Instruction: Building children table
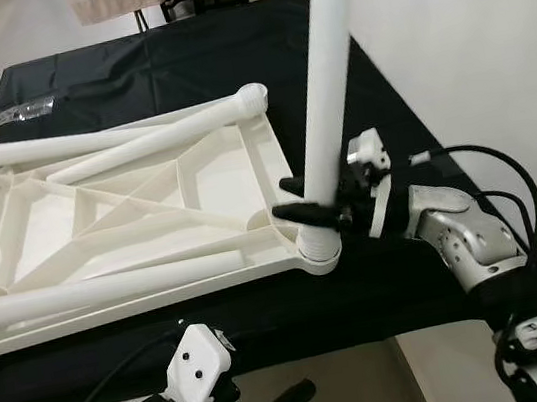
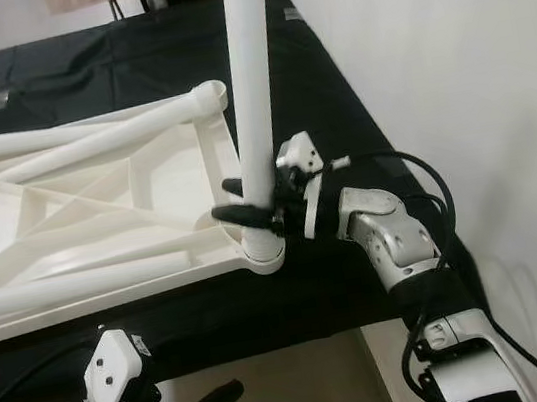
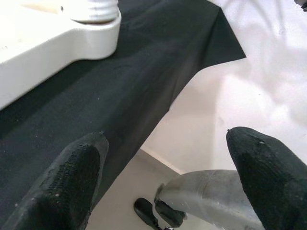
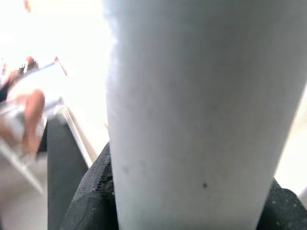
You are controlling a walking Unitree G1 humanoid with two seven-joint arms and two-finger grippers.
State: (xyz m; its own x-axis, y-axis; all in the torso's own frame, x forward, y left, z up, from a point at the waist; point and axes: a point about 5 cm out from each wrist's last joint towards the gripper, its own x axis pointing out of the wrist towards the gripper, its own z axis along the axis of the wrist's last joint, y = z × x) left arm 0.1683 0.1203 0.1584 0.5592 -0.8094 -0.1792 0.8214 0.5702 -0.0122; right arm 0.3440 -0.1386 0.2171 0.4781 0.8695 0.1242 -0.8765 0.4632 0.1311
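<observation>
While right pincer [image 1: 312,207] clamps upright white leg [image 1: 326,81] low, just above corner socket [image 1: 318,250] of upturned tabletop [image 1: 110,220] on black-covered worktop [image 1: 177,63], you keep leg vertical, twist gently. Left pincer [image 3: 168,177] wide, idle beyond worktop edge.

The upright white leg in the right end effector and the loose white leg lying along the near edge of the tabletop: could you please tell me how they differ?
The upright leg stands in the tabletop's near right corner socket; the loose leg lies flat along its near edge. The right end effector is shut on the upright leg just above the socket; nothing holds the loose leg, and the left end effector hangs open just past the black cloth. Both are plain white tubes.
</observation>
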